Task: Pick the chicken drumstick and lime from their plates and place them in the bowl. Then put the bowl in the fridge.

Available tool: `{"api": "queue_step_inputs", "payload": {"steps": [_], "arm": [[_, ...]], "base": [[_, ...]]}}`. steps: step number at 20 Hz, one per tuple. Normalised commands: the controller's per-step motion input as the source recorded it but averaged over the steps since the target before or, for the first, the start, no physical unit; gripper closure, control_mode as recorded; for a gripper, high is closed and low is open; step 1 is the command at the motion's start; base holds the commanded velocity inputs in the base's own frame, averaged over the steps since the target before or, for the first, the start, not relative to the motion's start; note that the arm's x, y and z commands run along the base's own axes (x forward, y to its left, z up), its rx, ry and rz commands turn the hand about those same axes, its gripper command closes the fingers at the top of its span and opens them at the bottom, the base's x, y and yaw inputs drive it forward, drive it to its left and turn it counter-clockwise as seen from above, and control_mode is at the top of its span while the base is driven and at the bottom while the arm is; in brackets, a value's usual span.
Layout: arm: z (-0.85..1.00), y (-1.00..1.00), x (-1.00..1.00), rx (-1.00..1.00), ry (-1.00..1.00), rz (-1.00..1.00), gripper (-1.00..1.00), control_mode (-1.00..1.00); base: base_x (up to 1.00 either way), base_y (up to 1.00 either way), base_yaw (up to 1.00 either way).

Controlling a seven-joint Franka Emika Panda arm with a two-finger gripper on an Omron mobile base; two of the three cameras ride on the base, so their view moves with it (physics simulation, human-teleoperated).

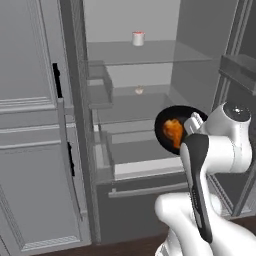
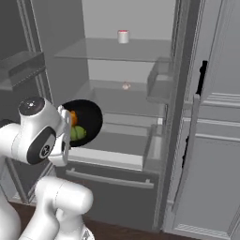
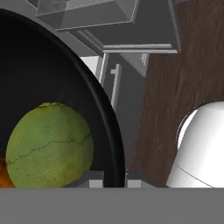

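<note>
Black bowl — rim pinched by tool — holds lime.

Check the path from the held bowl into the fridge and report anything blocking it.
Nothing visible blocks it. The fridge stands open, and the bowl, holding the chicken drumstick and lime, hangs before the glass shelves. Only a small white can and a small pale item sit far back.
</note>
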Motion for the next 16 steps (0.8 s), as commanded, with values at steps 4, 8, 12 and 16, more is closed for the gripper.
{"api": "queue_step_inputs", "payload": {"steps": [4,8,12,16], "arm": [[0.0,0.0,0.0,0.0,0.0,0.0,1.0,1.0],[0.0,0.0,0.0,0.0,0.0,0.0,1.0,1.0],[0.0,0.0,0.0,0.0,0.0,0.0,1.0,1.0],[-0.04,0.0,0.16,0.0,0.0,0.01,1.0,-1.0]], "base": [[0.82,-0.18,0.01],[0.9,0.0,0.05],[0.66,-0.05,0.04],[0.31,0.0,0.01]]}}
